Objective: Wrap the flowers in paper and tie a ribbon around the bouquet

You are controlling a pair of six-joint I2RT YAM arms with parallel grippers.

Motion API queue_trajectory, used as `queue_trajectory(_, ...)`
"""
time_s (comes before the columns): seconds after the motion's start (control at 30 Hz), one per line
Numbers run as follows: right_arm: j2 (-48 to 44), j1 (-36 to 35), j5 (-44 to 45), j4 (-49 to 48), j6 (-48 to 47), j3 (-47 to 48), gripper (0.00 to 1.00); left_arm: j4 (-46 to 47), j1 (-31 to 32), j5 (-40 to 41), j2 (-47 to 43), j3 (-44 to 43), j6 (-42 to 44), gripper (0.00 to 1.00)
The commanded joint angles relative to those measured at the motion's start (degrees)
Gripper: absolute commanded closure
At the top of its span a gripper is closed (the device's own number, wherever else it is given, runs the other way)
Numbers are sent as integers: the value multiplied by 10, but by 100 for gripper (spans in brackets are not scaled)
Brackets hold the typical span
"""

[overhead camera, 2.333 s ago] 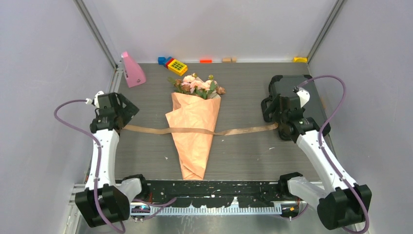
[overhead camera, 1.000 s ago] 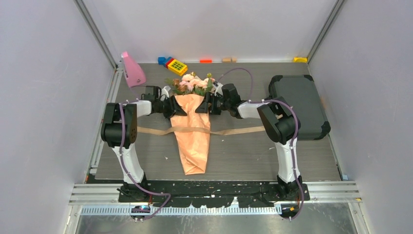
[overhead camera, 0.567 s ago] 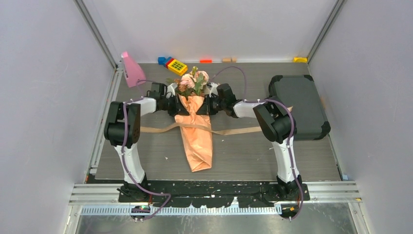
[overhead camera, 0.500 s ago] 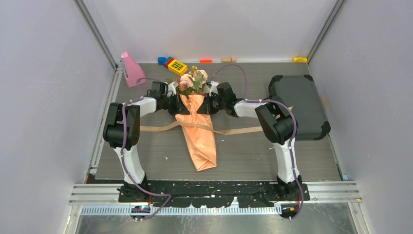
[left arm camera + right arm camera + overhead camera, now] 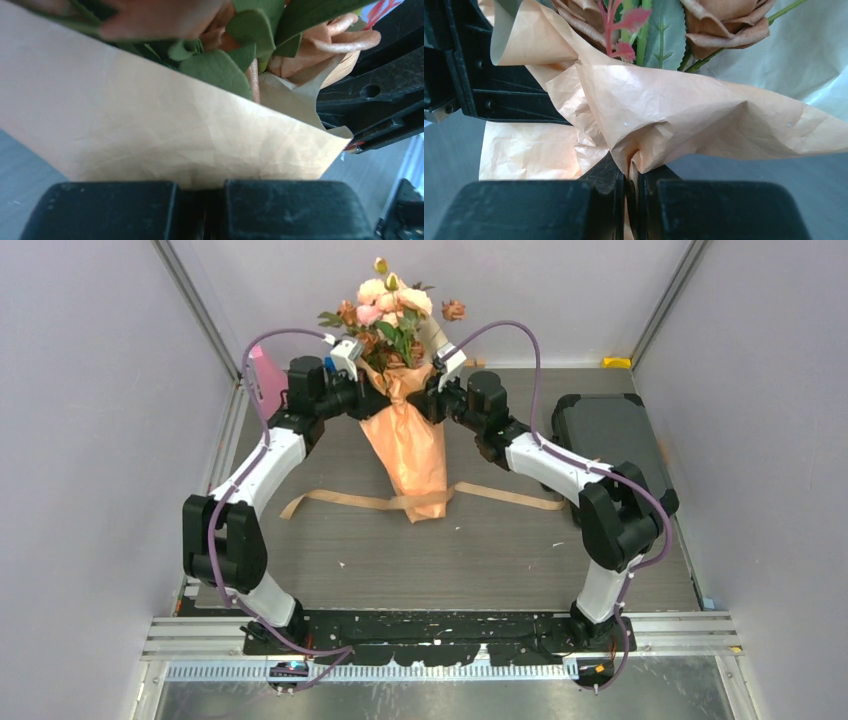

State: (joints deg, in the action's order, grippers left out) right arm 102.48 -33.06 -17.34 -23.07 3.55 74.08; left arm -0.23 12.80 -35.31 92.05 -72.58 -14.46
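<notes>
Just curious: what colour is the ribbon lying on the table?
Tan-beige ribbon, clearest in the top view.

Bouquet (image 5: 408, 435) upper centre of frame, between left hand (image 5: 374, 400) and right hand (image 5: 428, 400); ribbon (image 5: 340, 502) on counter (image 5: 480, 560) beneath bouquet tip; case (image 5: 625, 445) at right.

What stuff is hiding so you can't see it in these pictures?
- Lower stems of the flowers: every view, wrapped inside the paper.
- Middle of the ribbon: top view, under or around the paper's tip, too small to tell.
- Pink thing: top view, partly behind the left arm.
</notes>
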Motion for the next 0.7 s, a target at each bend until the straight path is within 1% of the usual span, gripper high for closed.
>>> queue_trajectory(0.0,-9,-4,52,-37,-70,88,99,34,6,20,-12,-79,62,100)
queue_trajectory(0.13,17,-1,94,-27,-86,170,99,-12,6,41,22,-174,77,100)
queue_trajectory(0.2,29,5,100,0,-86,219,99,-44,6,42,39,-228,72,100)
queue_trajectory(0.23,34,6,100,26,-87,248,99,-68,8,38,45,-261,69,100)
queue_trajectory(0.3,43,6,101,109,-85,315,99,-108,16,43,48,-311,67,100)
queue_trajectory(0.4,44,6,108,262,-30,395,99,-158,31,58,21,-335,51,100)
queue_trajectory(0.47,20,6,99,337,27,385,99,-175,40,58,-12,-313,28,100)
queue_trajectory(0.53,-19,0,78,367,82,336,99,-179,48,50,-50,-265,-9,100)
queue_trajectory(0.67,-99,-19,47,343,162,172,99,-175,68,53,-123,-136,-76,100)
